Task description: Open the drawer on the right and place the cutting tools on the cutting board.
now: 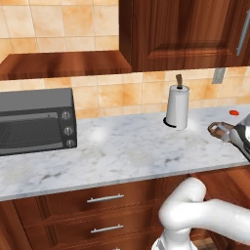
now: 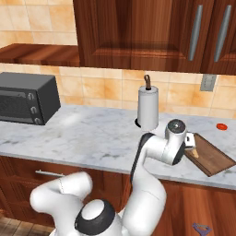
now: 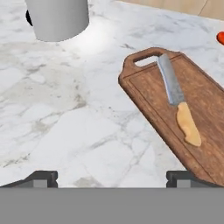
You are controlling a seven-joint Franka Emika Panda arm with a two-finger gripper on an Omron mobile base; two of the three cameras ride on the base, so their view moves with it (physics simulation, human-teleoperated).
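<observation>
Dark brown wood of the cutting board [image 3: 175,113] runs off the frame's right edge, ahead and right of the gripper [image 3: 112,177], whose fingertips stand wide apart, holding nothing. A knife [image 3: 177,98], grey-blue blade and orange-tan handle, lies flat on the board. The paper-towel roll [image 3: 57,17] is cropped ahead-left.

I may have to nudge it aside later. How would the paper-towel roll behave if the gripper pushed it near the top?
The roll stands tall and narrow on a small dark base, so a high push would probably tip it. It looks light for its bulk, likely sliding easily on the smooth marble counter. Once down, its round shape should roll.
</observation>
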